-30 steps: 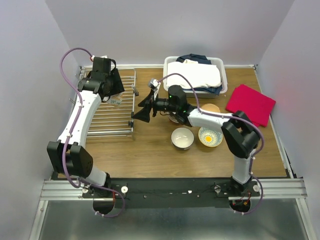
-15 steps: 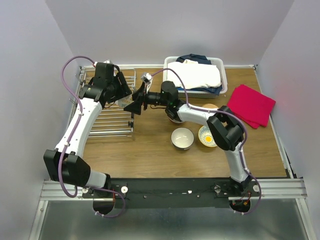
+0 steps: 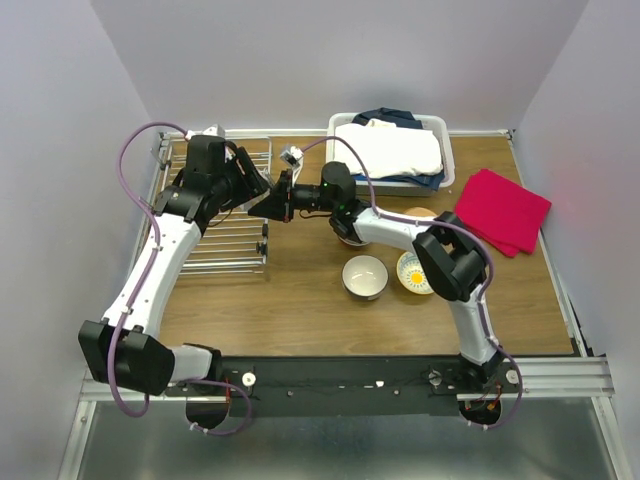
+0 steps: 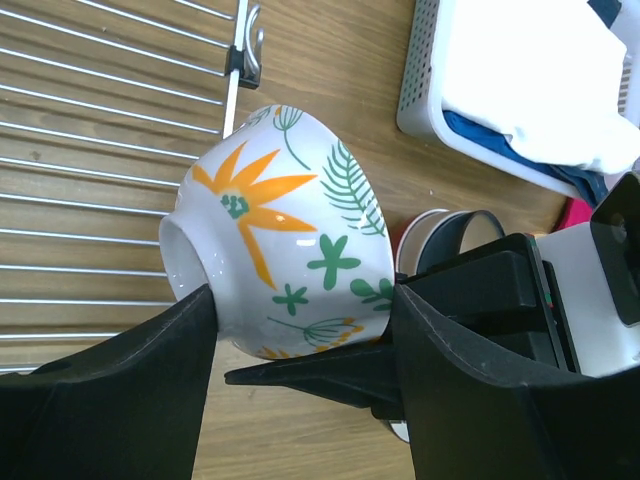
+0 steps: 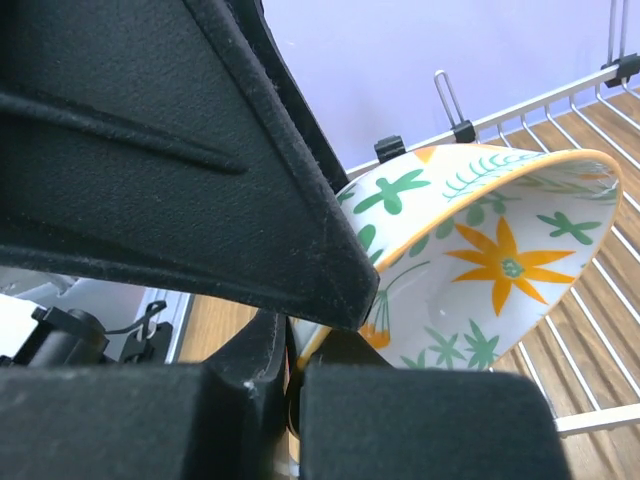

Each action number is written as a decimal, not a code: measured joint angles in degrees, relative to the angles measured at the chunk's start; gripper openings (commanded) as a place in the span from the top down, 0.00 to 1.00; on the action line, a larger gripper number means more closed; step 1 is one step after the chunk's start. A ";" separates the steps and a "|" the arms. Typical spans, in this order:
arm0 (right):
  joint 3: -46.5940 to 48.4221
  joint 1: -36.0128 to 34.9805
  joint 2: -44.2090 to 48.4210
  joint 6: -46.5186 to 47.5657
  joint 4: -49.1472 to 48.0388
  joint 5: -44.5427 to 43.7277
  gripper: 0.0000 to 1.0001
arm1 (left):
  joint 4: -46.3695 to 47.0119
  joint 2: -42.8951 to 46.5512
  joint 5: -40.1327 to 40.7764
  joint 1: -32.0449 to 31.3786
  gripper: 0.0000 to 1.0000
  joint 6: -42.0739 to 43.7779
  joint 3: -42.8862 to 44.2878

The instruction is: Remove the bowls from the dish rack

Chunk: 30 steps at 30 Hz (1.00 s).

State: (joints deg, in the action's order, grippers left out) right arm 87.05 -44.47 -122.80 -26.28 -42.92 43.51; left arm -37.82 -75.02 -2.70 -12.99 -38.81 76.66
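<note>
A white bowl with orange flowers and green leaves [image 4: 280,240] hangs tipped on its side above the right edge of the dish rack [image 3: 225,235]. My left gripper [image 4: 300,312] is starting to let go of it, one finger at its foot and one at its rim. My right gripper [image 5: 345,320] has come in from the right and is shut on the rim of the same bowl [image 5: 480,270]. In the top view the two grippers [image 3: 262,195] meet and hide the bowl. The rack's wires [image 4: 100,150] show bare below it.
Other bowls stand on the table: a cream one [image 3: 365,276], a yellow-patterned one [image 3: 420,273], a tan one [image 3: 422,214] and a red and a dark one [image 4: 440,230]. A white basket of laundry [image 3: 390,150] and a red cloth [image 3: 500,208] lie behind.
My right gripper swung left to the bowl and shut on its rim. My left arm carried the bowl rightward to the rack's right edge.
</note>
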 measured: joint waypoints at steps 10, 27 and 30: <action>-3.80 -0.22 8.28 8.72 16.17 -2.75 0.99 | 8.33 9.49 0.00 0.00 0.01 6.19 -4.83; -13.66 -0.20 40.92 23.32 75.19 -33.59 0.99 | 26.82 36.83 11.17 -0.15 0.01 23.17 -35.56; -14.58 -0.22 42.95 22.67 83.34 -39.17 0.99 | 28.24 38.53 12.72 -0.15 0.01 23.91 -39.26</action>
State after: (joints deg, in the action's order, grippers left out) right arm 72.47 -44.69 -79.85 -3.62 40.42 4.34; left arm -9.58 -36.49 10.02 -13.15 -14.90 37.41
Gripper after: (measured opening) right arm 0.098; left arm 0.990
